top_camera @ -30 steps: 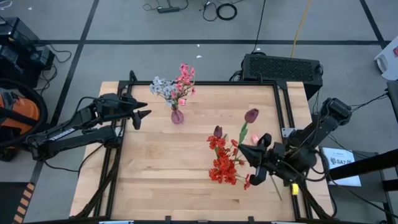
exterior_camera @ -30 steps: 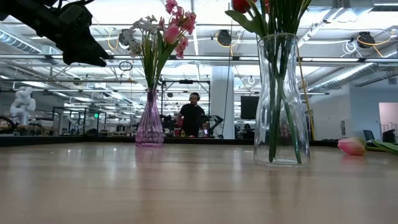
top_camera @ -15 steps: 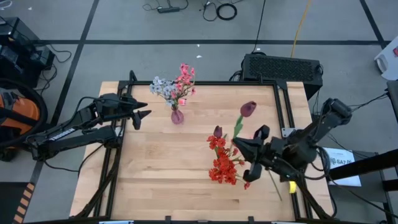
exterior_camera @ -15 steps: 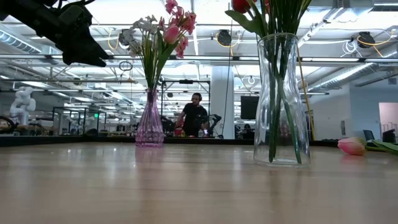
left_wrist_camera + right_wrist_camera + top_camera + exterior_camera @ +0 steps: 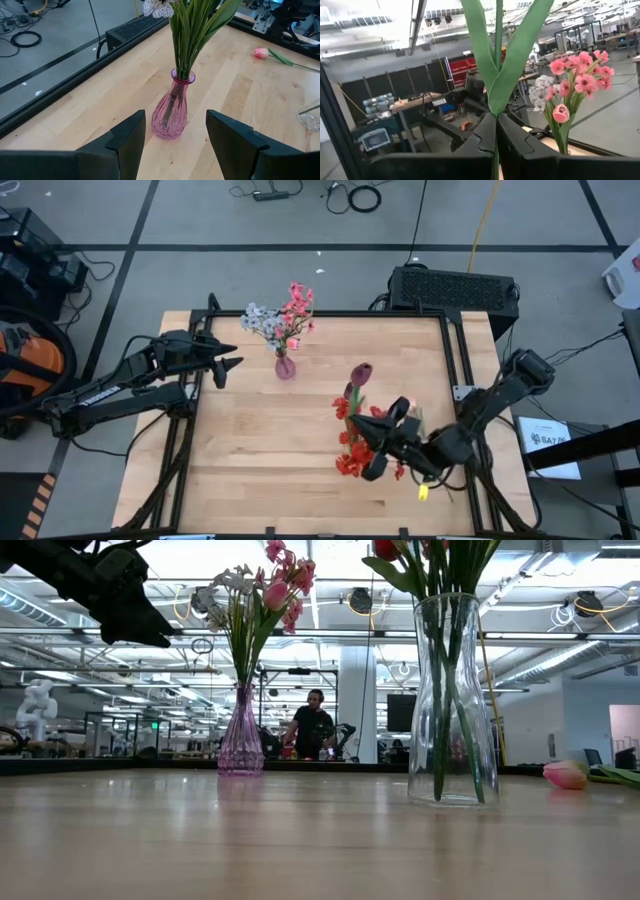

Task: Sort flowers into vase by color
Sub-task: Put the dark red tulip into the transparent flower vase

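Maroon tulip [image 5: 361, 372] stands over the clear vase [image 5: 452, 700] from above, its stalk clamped in the right gripper [image 5: 496, 131], while the left gripper [image 5: 175, 137], fingers spread and empty, faces the pink vase [image 5: 172, 111]; only the low view shows a person [image 5: 314, 727] behind.

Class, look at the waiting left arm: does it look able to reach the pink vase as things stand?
Probably yes. The left gripper is open and faces the pink vase, with bare table between them. Only the leaning stalks above might brush it.
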Robot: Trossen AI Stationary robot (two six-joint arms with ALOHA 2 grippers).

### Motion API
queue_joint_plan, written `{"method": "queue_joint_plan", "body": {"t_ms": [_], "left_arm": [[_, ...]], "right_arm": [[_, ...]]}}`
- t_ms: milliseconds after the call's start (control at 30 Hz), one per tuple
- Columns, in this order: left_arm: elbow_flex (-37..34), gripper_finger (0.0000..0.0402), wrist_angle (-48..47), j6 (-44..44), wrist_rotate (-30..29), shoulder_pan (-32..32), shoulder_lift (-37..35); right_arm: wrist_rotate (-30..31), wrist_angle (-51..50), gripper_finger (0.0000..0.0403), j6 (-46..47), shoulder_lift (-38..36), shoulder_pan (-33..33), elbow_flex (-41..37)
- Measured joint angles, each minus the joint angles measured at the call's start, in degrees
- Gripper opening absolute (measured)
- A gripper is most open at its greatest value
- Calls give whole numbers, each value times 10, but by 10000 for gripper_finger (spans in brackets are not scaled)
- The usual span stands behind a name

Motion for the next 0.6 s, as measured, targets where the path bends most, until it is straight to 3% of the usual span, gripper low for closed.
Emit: {"method": "queue_joint_plan", "body": {"t_ms": [600], "left_arm": [[0,215,0,0,0,0,0]], "right_arm": [[38,-3,0,26,77,0,-1]]}}
